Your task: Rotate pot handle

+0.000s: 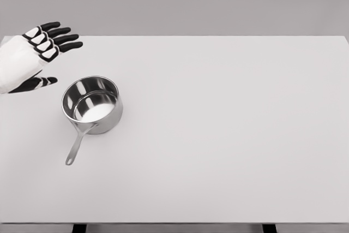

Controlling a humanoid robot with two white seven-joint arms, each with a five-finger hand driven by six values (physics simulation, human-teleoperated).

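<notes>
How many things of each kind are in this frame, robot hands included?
Steel pot with handle: 1
Robot hand, left, fingers spread, holding nothing: 1
White table: 1
Total: 3

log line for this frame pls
task: rotate pot handle | left hand: open, apart from saucepan | handle: points toward camera | right hand: not in view

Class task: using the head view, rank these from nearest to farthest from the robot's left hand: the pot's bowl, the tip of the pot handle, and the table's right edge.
From the left hand:
1. Pot's bowl, just to the lower right of it.
2. Pot handle tip, toward the table's front.
3. Table's right edge, far across.
</notes>
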